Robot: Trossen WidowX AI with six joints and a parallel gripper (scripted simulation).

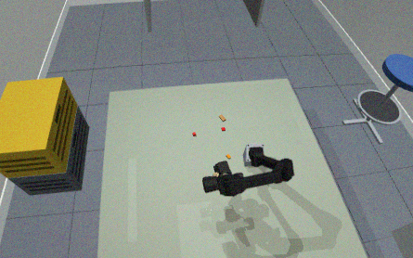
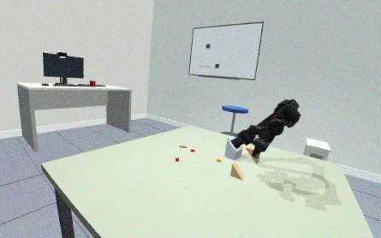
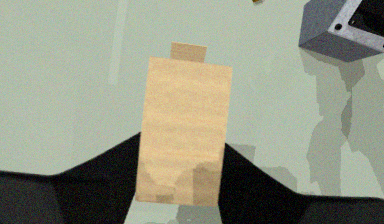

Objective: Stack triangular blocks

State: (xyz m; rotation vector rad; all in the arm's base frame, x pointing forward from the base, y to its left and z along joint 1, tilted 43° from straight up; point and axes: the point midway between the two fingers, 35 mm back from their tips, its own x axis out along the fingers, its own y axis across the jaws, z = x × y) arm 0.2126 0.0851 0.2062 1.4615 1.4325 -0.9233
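Tool [image 1: 221,169] [image 2: 258,151] [image 3: 181,140]: pinching upper block [image 2: 250,149] [image 3: 185,115] by its sides, likely leaving its slope free for mating
Lower block [image 1: 215,174] [image 2: 236,171] [image 3: 188,52]: on bench [image 1: 139,116] [image 2: 150,184] [image 3: 68,110] below tool, apparently as the seat

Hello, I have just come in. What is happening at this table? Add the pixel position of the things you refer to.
A black robot arm [image 1: 260,182] [image 2: 274,124] grips one wooden triangular block [image 2: 253,153] [image 3: 185,130] in its gripper [image 3: 181,140], above the table [image 1: 139,121] [image 2: 150,193]. The other triangular block [image 2: 236,172] [image 3: 188,52] rests on the table. The two are not yet joined into a square block.
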